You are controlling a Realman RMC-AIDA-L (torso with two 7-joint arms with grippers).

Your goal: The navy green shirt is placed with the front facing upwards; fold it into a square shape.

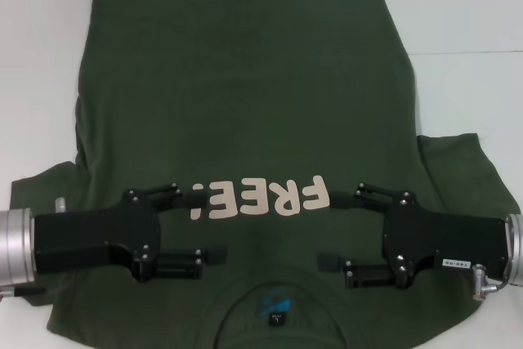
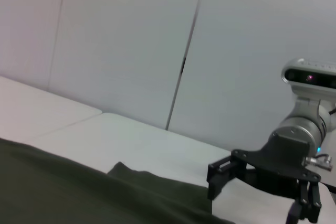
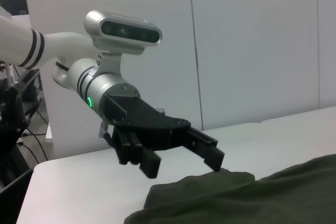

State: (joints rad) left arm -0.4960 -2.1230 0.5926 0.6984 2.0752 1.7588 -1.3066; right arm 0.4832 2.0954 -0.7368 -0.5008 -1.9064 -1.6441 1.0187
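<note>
The navy green shirt lies flat, front up, on the white table. Its cream "FREE" lettering is at mid-chest, and the collar with the blue-black label is at the near edge. My left gripper reaches in from the left over the chest, open and holding nothing. Opposite it, my right gripper reaches in from the right, also open and empty. The right wrist view shows the left gripper just above a sleeve of the shirt. The left wrist view shows the right gripper over the shirt.
Bare white table borders the shirt at the left, right and far sides. Both short sleeves spread outward past the arms. A pale wall stands behind the table.
</note>
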